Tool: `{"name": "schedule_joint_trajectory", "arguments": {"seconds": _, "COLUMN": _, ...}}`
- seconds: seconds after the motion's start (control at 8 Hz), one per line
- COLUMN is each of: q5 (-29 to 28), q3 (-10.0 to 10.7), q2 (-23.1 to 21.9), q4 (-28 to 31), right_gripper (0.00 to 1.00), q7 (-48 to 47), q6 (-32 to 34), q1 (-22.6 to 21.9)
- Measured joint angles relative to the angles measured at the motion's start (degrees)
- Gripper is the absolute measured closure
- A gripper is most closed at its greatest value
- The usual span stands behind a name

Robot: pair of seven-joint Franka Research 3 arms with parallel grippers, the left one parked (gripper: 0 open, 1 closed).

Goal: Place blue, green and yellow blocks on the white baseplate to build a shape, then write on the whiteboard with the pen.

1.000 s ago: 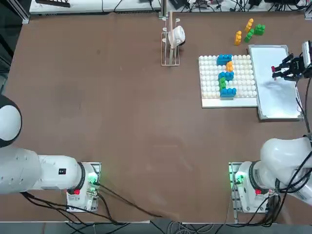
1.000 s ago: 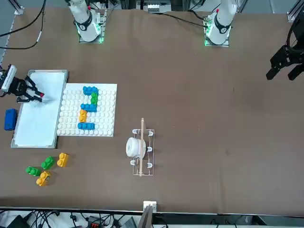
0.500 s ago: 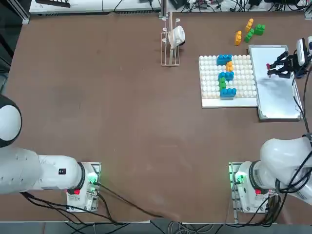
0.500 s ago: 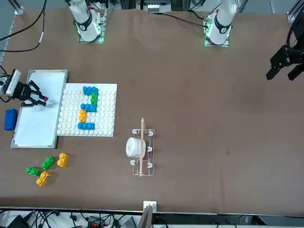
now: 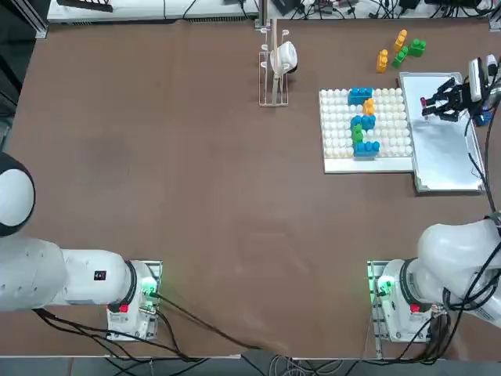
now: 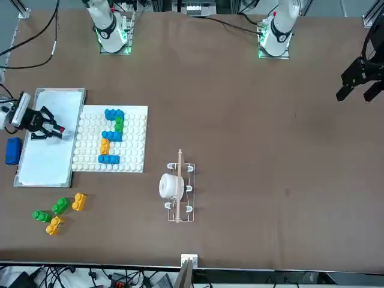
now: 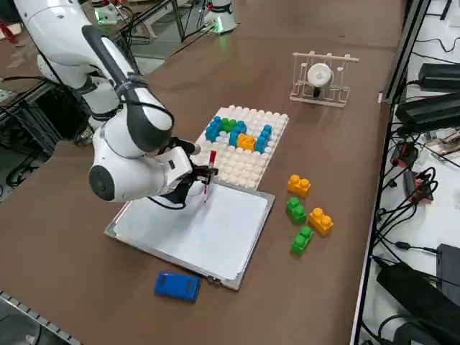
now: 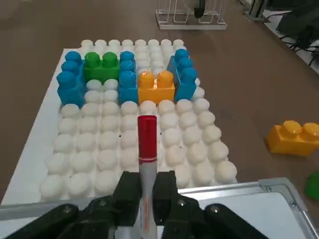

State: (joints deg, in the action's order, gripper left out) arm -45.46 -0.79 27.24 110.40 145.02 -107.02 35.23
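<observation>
So the right gripper is clamped on the thin pale marker with the red end, held upright, red end up. The smooth silver-framed whiteboard lies directly under it, just beside the studded white baseplate, so I'd guess sideways over the whiteboard, toward the baseplate.

White studded baseplate carries a blue, green and orange-yellow shape; red-capped pen in black fingers, silver-framed white whiteboard, blue eraser, brown table
</observation>
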Motion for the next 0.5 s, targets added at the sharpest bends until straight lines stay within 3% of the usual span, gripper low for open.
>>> {"name": "schedule_joint_trajectory", "arguments": {"seconds": 0.5, "q5": -2.28, "q3": -0.04, "q2": 1.39, "q4": -3.15, "right_gripper": 0.82, "q7": 0.02, "q6": -0.66, "q1": -3.37}}
